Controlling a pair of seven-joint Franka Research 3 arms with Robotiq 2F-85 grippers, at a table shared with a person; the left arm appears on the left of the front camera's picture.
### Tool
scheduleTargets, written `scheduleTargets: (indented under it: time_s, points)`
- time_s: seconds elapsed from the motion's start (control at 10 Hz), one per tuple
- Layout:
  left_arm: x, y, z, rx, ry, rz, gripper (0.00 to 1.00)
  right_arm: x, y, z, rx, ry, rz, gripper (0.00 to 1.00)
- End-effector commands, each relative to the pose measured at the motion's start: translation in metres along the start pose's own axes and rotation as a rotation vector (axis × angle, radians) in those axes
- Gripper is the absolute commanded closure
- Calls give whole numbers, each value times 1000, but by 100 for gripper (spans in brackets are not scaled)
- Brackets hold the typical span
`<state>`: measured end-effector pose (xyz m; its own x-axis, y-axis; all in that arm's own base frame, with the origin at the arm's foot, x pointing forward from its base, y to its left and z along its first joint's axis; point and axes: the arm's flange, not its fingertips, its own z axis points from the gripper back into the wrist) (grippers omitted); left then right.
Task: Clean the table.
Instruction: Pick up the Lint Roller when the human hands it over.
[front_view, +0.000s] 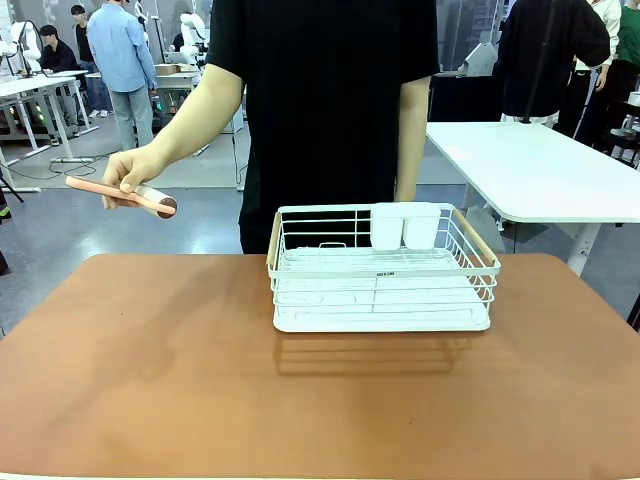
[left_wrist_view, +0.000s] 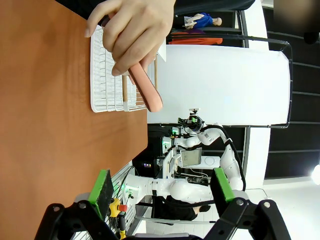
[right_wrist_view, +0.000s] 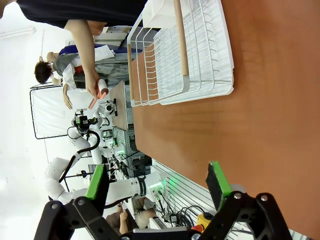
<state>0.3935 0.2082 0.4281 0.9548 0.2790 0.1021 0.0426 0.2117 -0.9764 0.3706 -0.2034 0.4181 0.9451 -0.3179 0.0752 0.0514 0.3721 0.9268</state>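
Light is bright and even from overhead; the rack (front_view: 383, 300) casts a soft shadow toward 6 o'clock on the table (front_view: 150, 380). Both wrist views bend at the edges.

No legible text, dish rack (front_view: 300, 320) label (front_view: 387, 272) unreadable

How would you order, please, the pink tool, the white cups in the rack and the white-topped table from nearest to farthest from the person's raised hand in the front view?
1. Pink tool, held in the hand, picture left.
2. White cups, at the rack's far side, middle.
3. White-topped table, far right.
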Motion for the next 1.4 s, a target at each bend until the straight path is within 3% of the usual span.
scheduleTargets:
  time_s: [0.0, 0.5, 0.8, 1.0, 1.2, 1.3]
  points:
    - [-1, -2, 3, -22, -1, -9, 0, 0, 4, 1, 10, -5, 19, 0]
    - [0, 0, 0, 0, 0, 0, 0, 0, 4, 1, 10, -5, 19, 0]
    - [-11, -46, -37, 422, -156, 221, 0, 0, 4, 1, 10, -5, 19, 0]
    - [-13, -47, -59, 582, -231, 280, 0, 0, 4, 1, 10, -5, 19, 0]
    - [-10, -44, -76, 601, -302, 305, 0, 0, 4, 1, 10, -5, 19, 0]
    - [-9, -46, -83, 595, -347, 234, 0, 0, 4, 1, 10, -5, 19, 0]
